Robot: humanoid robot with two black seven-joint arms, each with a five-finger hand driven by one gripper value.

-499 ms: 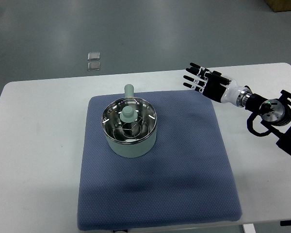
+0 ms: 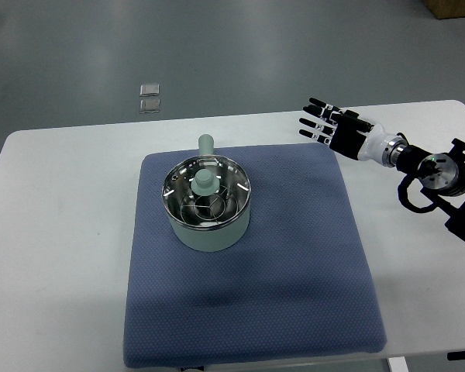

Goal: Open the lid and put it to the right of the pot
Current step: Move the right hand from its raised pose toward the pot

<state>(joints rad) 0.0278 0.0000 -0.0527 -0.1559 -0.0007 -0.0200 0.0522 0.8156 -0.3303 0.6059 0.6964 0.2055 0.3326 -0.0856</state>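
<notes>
Approach step: your right hand (image 2: 331, 124), fingers spread and empty, hovers near the mat's (image 2: 294, 294) far right corner; the lid (image 2: 206, 188) sits on the pot (image 2: 209, 229) left of centre; next, reach its knob (image 2: 204, 181)

Setting: robotics lab or test workspace. Evidence: plain white table (image 2: 62, 232) on a smooth grey industrial floor (image 2: 217, 46); blue padded mat (image 2: 294, 271) laid out as a work surface; two small square floor markers (image 2: 149, 98) at 11 o'clock; corner of a cardboard box (image 2: 453, 8) at 1 o'clock.
</notes>
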